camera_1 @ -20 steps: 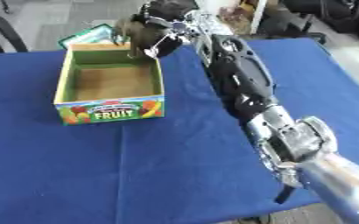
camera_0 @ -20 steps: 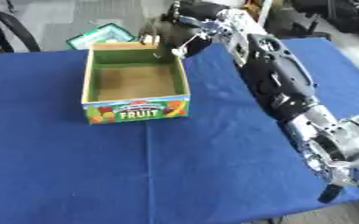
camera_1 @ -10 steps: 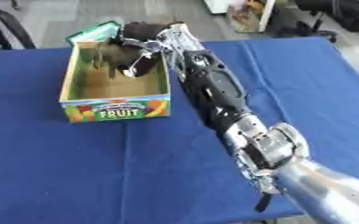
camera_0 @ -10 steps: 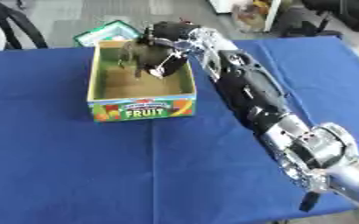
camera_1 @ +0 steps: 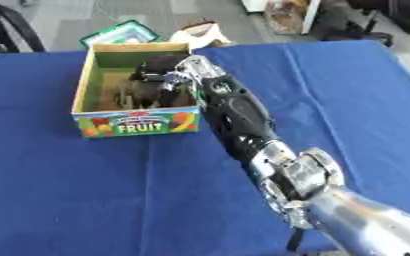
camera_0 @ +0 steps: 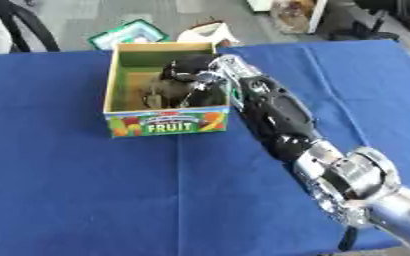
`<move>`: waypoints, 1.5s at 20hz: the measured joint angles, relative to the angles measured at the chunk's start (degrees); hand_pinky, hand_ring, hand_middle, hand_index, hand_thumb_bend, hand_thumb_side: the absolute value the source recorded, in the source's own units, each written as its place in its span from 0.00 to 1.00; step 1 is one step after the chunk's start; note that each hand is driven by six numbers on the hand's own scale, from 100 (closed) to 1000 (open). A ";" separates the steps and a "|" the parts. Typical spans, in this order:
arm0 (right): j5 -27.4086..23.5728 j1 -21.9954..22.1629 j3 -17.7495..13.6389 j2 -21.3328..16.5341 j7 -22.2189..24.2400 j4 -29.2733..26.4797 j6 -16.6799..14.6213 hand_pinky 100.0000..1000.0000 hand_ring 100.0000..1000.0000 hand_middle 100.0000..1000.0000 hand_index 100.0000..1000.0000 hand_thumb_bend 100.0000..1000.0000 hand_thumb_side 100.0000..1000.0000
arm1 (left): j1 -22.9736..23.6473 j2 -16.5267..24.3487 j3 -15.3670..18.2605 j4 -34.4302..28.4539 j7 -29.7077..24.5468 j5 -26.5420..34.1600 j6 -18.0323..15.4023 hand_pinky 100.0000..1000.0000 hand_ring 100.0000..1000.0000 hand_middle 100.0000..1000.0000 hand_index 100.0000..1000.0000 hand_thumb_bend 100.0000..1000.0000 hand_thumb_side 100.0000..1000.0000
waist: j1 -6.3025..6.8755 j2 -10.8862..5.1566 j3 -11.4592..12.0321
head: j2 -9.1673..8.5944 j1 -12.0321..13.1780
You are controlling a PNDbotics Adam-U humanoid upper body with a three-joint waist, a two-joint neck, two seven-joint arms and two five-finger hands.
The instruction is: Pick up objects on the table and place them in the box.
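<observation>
Nearest the camera: silver forearm joint of the right arm, low at the near right, well behind the right hand and running up to it as black links across the blue desk. Arm laid long and diagonal, presumably so as to reach over the box's right wall without knocking it.

Further on: right hand lowered inside the box, wrist just above the right-hand wall, fingers pointing mostly level to the left, tilted slightly down. Placed so, most likely, to set something down rather than drop it from above. Fingers are opening to let go, but whether clear of what they held cannot be told: black fingers and dark shapes merge there.

Just left of and below the hand, on the box floor: a dark, olive-grey object, small and irregular, shape not clear; touching the fingers or merely beside them, impossible to say. Box itself open-topped cardboard, brown inside, green and yellow rim, front panel toward the camera printed FRUIT with coloured fruit pictures.

Beyond the hand, off the far desk edge: a green item and a pale bag-like thing on the floor.

Left hand absent from both views.
</observation>
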 measured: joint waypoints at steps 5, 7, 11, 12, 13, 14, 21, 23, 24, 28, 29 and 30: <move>-0.80 -0.36 -0.37 -0.25 1.69 -0.10 0.12 0.90 0.94 0.95 0.98 0.00 0.61 | 0.00 -0.22 0.00 0.00 -0.09 -0.03 0.09 0.56 0.48 0.51 0.68 0.00 0.80 | -0.09 -0.04 -0.01 | 0.00 -0.01; -1.64 -0.71 -0.61 -0.31 2.41 -0.15 0.19 0.91 0.95 0.96 0.99 0.00 0.67 | 0.00 -0.22 0.00 0.00 -0.12 -0.03 0.12 0.56 0.48 0.51 0.68 0.00 0.80 | -0.17 -0.08 -0.02 | 0.00 -0.02; -3.80 -1.14 -0.87 -0.82 4.01 -0.43 0.61 0.93 0.96 0.98 1.00 0.02 0.74 | 0.05 -0.22 0.00 0.01 -0.12 -0.03 0.12 0.56 0.48 0.51 0.68 0.00 0.80 | -0.33 -0.37 -0.04 | 0.00 -0.02; -4.16 -1.26 -0.92 -0.94 4.48 -0.46 0.73 0.93 0.97 0.98 1.00 0.03 0.75 | 0.06 -0.22 0.00 0.01 -0.12 -0.03 0.12 0.56 0.48 0.51 0.68 0.00 0.80 | -0.34 -0.37 -0.05 | 0.00 -0.03; -4.41 -1.28 -0.96 -1.05 4.92 -0.55 0.85 0.94 0.97 0.98 1.00 0.04 0.77 | 0.06 -0.22 0.00 0.01 -0.12 -0.03 0.12 0.56 0.48 0.51 0.68 0.00 0.80 | -0.35 -0.37 -0.05 | 0.00 -0.03; -4.62 -1.28 -0.97 -1.20 5.36 -0.67 0.94 0.94 0.97 0.99 1.00 0.05 0.77 | 0.06 -0.22 0.00 0.01 -0.12 -0.03 0.12 0.56 0.48 0.51 0.68 0.00 0.80 | -0.36 -0.37 -0.05 | 0.00 -0.03; -4.34 -1.34 -0.49 -1.30 7.35 -1.54 0.93 0.98 1.00 1.00 1.00 0.30 0.76 | 0.07 -0.22 0.00 0.01 -0.12 -0.04 0.12 0.56 0.48 0.51 0.68 0.00 0.80 | -0.37 -0.39 0.02 | 0.00 -0.23; -3.24 -1.34 -0.10 -1.30 7.32 -1.87 1.00 0.99 1.00 1.00 1.00 0.38 0.75 | 0.07 -0.22 0.00 0.01 -0.12 -0.04 0.12 0.56 0.48 0.51 0.68 0.00 0.80 | -0.38 -0.39 0.13 | 0.00 -0.26; -2.51 -1.34 0.16 -1.30 7.18 -1.99 1.12 1.00 1.00 1.00 1.00 0.40 0.74 | 0.07 -0.22 0.00 0.01 -0.12 -0.04 0.12 0.56 0.48 0.51 0.68 0.00 0.80 | -0.40 -0.39 0.19 | 0.00 -0.27; 0.66 -1.34 0.86 -1.30 5.62 -2.25 1.64 1.00 1.00 1.00 1.00 0.40 0.74 | 0.07 -0.22 0.00 0.01 -0.12 -0.04 0.13 0.56 0.48 0.51 0.68 0.00 0.80 | -0.49 -0.39 0.33 | 0.00 -0.39; 1.47 -1.34 0.87 -1.29 5.14 -2.25 1.68 1.00 1.00 1.00 1.00 0.40 0.74 | 0.07 -0.22 0.00 0.01 -0.12 -0.04 0.13 0.56 0.48 0.51 0.68 0.00 0.80 | -0.51 -0.39 0.34 | 0.00 -0.40; 2.17 -1.34 0.87 -1.29 4.66 -2.25 1.67 1.00 1.00 1.00 1.00 0.40 0.73 | 0.07 -0.22 0.00 0.01 -0.12 -0.04 0.13 0.56 0.48 0.51 0.68 0.00 0.80 | -0.53 -0.39 0.34 | 0.00 -0.40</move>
